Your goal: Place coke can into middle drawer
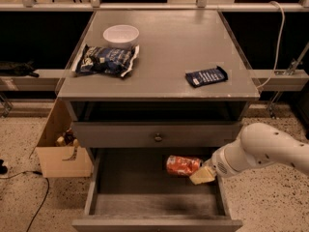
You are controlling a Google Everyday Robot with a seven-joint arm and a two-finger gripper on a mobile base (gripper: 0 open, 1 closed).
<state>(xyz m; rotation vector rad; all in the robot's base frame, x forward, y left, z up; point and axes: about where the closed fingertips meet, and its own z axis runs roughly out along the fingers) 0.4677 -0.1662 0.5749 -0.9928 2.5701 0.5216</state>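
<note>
The coke can (182,166) is red-orange and lies on its side, held just above the floor of the open middle drawer (145,185) at its right side. My gripper (199,172) comes in from the right on a white arm and is shut on the can's right end. A cream fingertip (203,176) shows below the can. The drawer is pulled out toward the camera, with its grey floor and low side walls showing.
Above the open drawer is a shut drawer front with a round knob (158,137). On the cabinet top lie a white bowl (120,34), a dark blue snack bag (105,60) and a flat navy packet (206,76). A cardboard box (60,151) stands on the floor at the left.
</note>
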